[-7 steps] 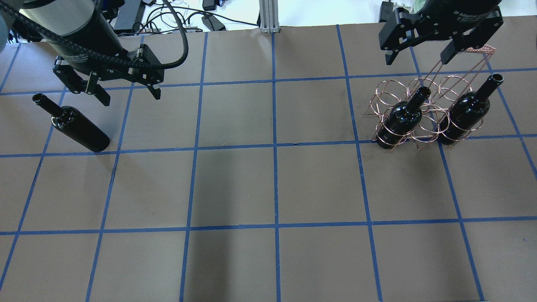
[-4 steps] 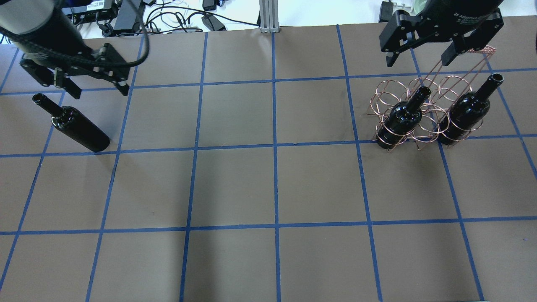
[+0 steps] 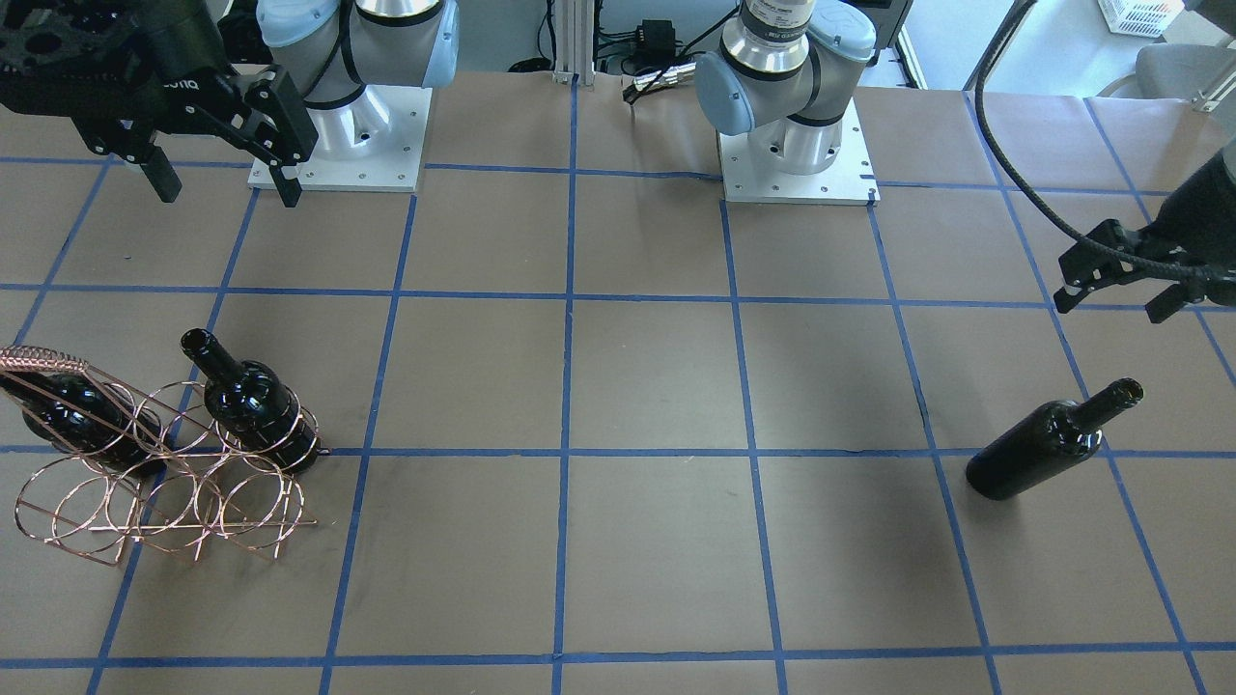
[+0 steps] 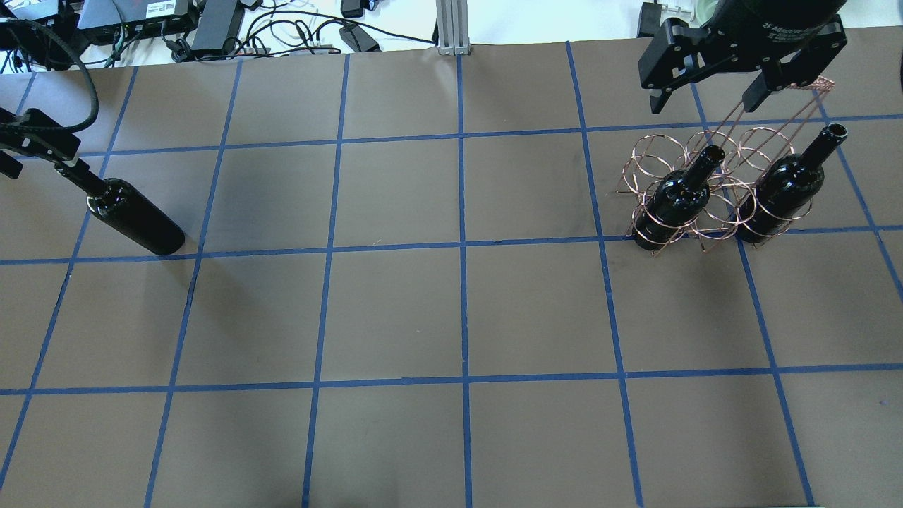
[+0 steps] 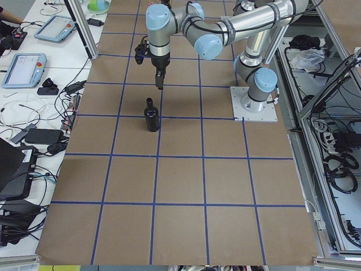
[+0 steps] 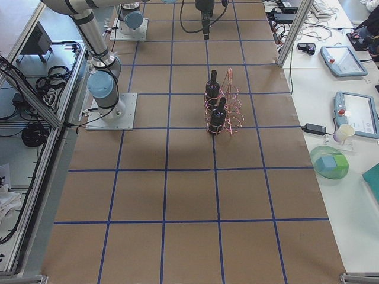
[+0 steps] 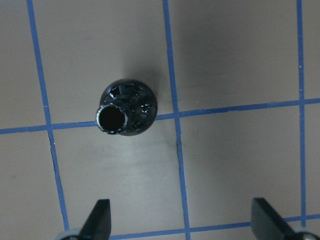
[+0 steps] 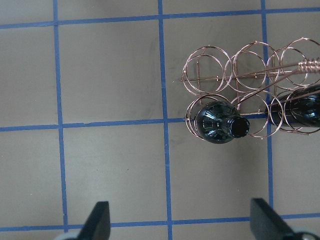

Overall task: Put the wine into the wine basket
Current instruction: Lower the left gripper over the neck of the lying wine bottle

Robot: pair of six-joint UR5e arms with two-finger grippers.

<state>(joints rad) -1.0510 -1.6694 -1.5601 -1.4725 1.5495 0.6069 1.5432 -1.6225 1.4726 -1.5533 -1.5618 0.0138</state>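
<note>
A near-black wine bottle (image 4: 134,219) stands upright on the table's left side; it also shows in the front view (image 3: 1043,444) and from above in the left wrist view (image 7: 125,107). My left gripper (image 4: 39,161) is open and empty, high up beside the bottle's mouth, not around it. It also shows in the left wrist view (image 7: 182,220). The copper wire wine basket (image 4: 705,152) stands on the right and holds two more bottles (image 4: 677,201) (image 4: 783,187). My right gripper (image 4: 702,99) is open and empty, high above the basket.
The table is brown paper with a blue tape grid (image 4: 462,247). Cables and power supplies (image 4: 211,21) lie past the far edge. The two arm bases (image 3: 338,125) (image 3: 797,135) stand at the robot's side of the table.
My left gripper has moved left in the overhead view, from beside the lone bottle to the table's left edge near its mouth. The right gripper, basket and bottles have not moved.
</note>
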